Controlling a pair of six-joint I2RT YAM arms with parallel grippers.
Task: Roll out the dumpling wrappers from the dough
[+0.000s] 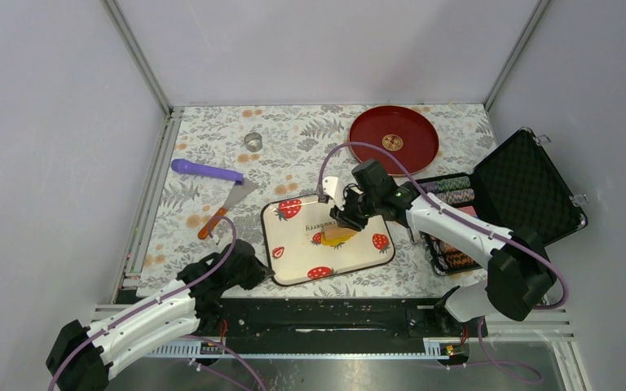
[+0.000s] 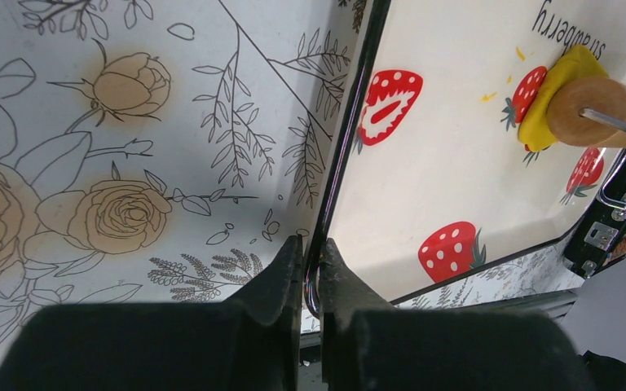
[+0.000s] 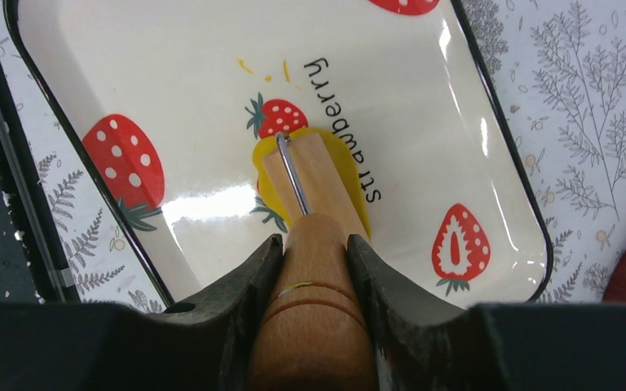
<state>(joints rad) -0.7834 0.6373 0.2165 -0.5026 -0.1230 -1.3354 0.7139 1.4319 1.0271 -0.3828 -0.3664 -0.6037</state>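
**Rolling under way, no wrappers yet**

Right gripper (image 3: 314, 242) clasps the roller (image 3: 310, 175) by its handle, with the drum pressing the dough (image 3: 357, 195) at the tray (image 3: 130, 49) centre. Left gripper (image 2: 310, 254) pinches the tray's near rim. The dough is one flattened patch, with none cut out.

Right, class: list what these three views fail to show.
- Right wrist: the wooden roller covers the middle of the dough, hiding its thickness there.
- Top: the right gripper hides the roller's handle.
- Left wrist: the roller's handle is cut off by the right edge; the left gripper covers the strawberry tray rim it pinches.
- Top: the small metal ring is too small to identify.
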